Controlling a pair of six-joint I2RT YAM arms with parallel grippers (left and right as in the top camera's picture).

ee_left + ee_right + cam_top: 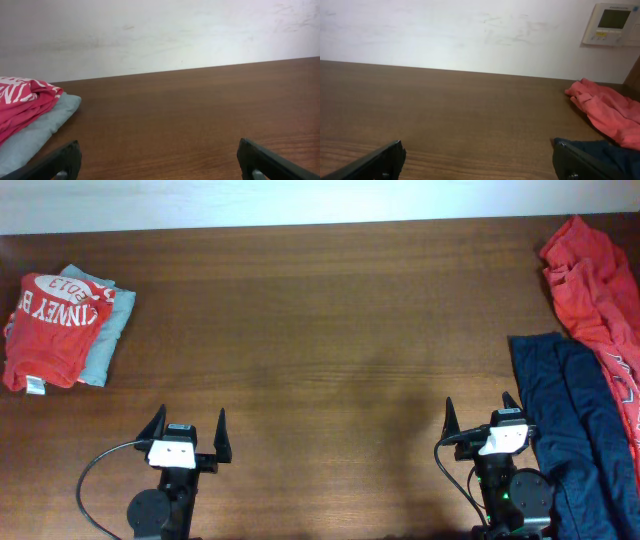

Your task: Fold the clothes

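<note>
though crumpled, red shirt (590, 275) at edge

The table (320, 330) lies open centrally; folded stack (55, 330) blocks left, red shirt (592, 275) and navy garment (565, 415) right.

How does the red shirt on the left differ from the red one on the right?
The left red shirt is neatly folded; the right red garment lies crumpled. The left red shirt shows white lettering and sits on a folded grey garment; the right red garment lies beside a dark blue garment. Both are red.
</note>
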